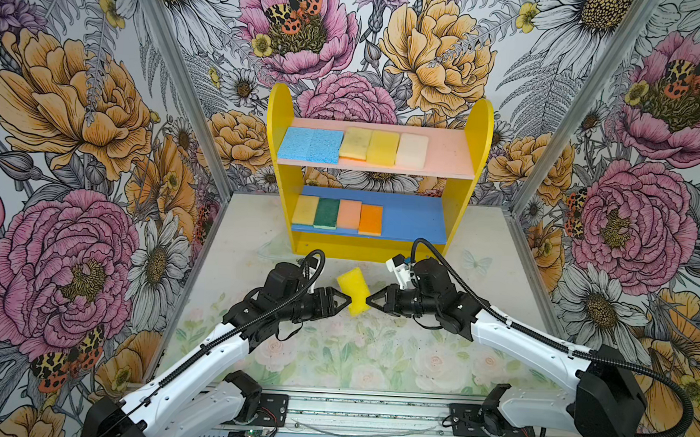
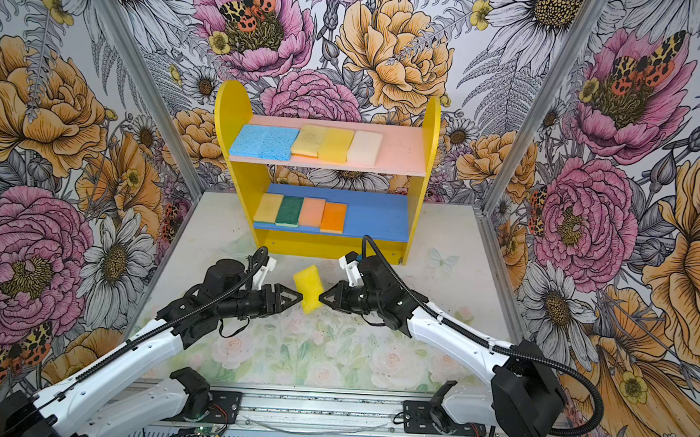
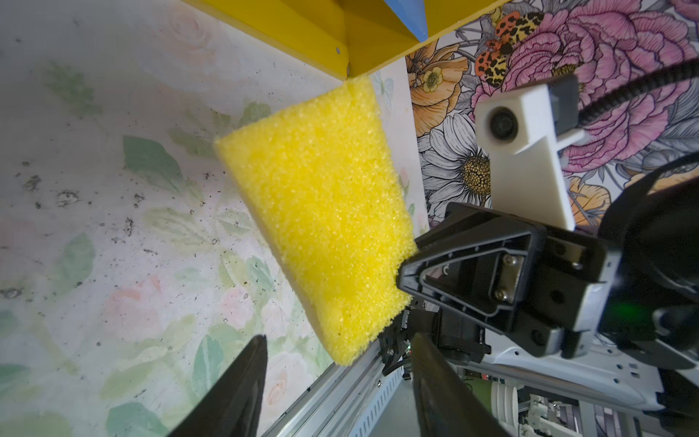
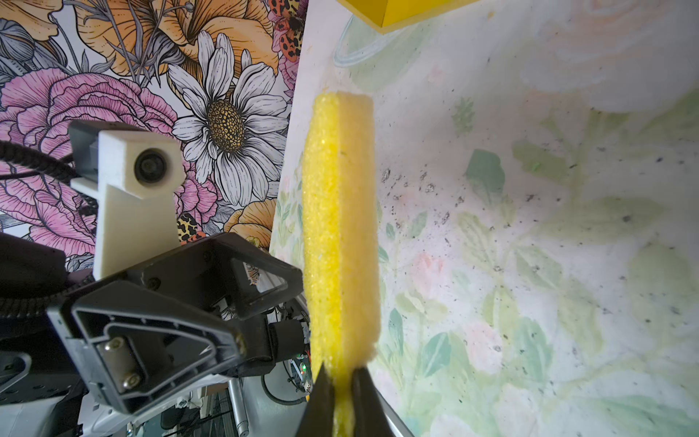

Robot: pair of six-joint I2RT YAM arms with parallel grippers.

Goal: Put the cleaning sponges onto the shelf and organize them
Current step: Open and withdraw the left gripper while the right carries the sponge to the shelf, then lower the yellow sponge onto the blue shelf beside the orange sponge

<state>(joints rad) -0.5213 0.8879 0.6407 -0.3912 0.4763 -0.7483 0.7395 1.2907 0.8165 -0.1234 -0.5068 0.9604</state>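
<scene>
Hanging on edge above the bench [image 1: 483, 252], just in front of the shelf [image 1: 481, 123], the yellow sponge [image 1: 354, 291] is pinched by one edge in the right claw [image 4: 342, 393], whose jaws squeeze nearly together into the foam. The left claw [image 3: 340, 337] stands spread wide, holding nothing. I'd judge the sponge feather-light and squashy (it dents rather than slips), so an edge pinch should suffice for laying it flat.

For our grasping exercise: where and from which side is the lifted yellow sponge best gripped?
Likely its long edge, from the right, jaws across the thickness: the flat yellow sponge shows that side its edge, where the right gripper pinches it.
</scene>
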